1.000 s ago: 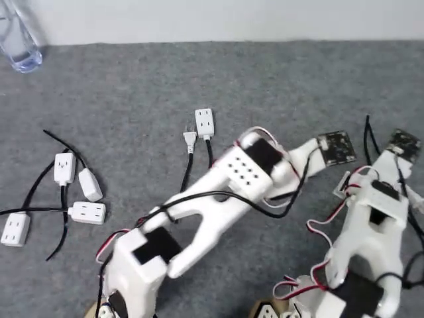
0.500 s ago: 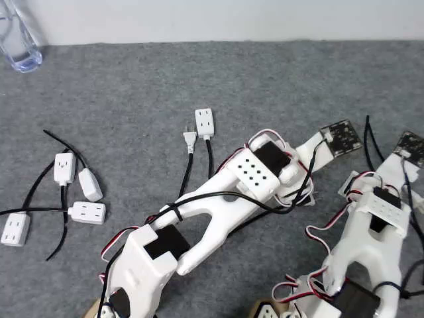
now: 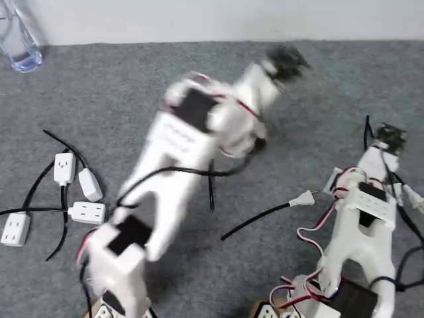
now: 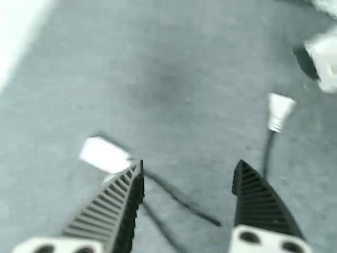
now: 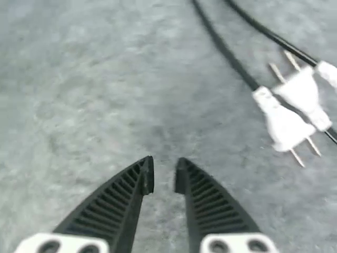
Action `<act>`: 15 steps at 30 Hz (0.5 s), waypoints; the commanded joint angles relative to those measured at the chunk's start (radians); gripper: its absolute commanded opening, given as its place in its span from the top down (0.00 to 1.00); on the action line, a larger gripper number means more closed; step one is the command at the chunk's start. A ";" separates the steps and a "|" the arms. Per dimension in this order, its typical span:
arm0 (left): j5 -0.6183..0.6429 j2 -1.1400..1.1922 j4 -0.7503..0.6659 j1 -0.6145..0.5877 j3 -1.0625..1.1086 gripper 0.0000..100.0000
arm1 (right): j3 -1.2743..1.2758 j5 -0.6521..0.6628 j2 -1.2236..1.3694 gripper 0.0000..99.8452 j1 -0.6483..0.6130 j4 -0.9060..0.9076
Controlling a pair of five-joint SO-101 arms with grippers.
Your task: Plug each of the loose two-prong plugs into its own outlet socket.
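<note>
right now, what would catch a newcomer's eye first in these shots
First, the big white left arm slanting across the middle of the grey carpet, with its left gripper wide open above the floor. Next, the loose plug on its black cord, lying just beside the right arm. Then the tangle of white outlet sockets and cords near the carpet's left edge.

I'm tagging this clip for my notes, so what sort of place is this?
Probably a robotics test bench, not a home: a grey felt-covered table against a bare white wall, with outlet sockets and a loose two-prong plug laid out.
</note>
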 commanded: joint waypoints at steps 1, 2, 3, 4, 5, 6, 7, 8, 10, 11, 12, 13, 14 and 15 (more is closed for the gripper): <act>0.034 -0.264 0.031 -0.141 0.042 0.74 | -0.006 0.040 -0.039 0.85 -0.047 -0.007; 0.046 -0.311 0.029 -0.173 0.065 0.74 | -0.006 0.041 -0.041 0.84 -0.053 0.004; 0.054 -0.358 0.029 -0.209 0.087 0.74 | -0.009 0.048 -0.048 0.83 -0.061 0.021; 0.058 -0.405 0.029 -0.249 0.107 0.74 | -0.015 0.060 -0.051 0.82 -0.067 0.041; 0.058 -0.451 0.029 -0.292 0.127 0.74 | -0.029 0.077 -0.053 0.82 -0.074 0.064; 0.057 -0.503 0.029 -0.341 0.150 0.74 | -0.046 0.097 -0.058 0.81 -0.082 0.093; 0.055 -0.555 0.029 -0.391 0.171 0.74 | -0.064 0.117 -0.062 0.80 -0.087 0.122; 0.055 -0.603 0.029 -0.446 0.197 0.74 | -0.084 0.137 -0.068 0.79 -0.090 0.153; 0.061 -0.697 0.029 -0.557 0.277 0.74 | -0.130 0.172 -0.081 0.78 -0.101 0.219; 0.063 -0.738 0.029 -0.608 0.326 0.74 | -0.161 0.189 -0.087 0.77 -0.113 0.260; 0.064 -0.783 0.029 -0.655 0.389 0.74 | -0.193 0.209 -0.093 0.77 -0.125 0.309; 0.064 -0.829 0.029 -0.697 0.463 0.74 | -0.232 0.236 -0.101 0.77 -0.137 0.367; 0.064 -0.870 0.029 -0.733 0.549 0.74 | -0.276 0.262 -0.107 0.77 -0.157 0.427; 0.060 -0.911 0.026 -0.767 0.638 0.74 | -0.325 0.296 -0.111 0.77 -0.180 0.499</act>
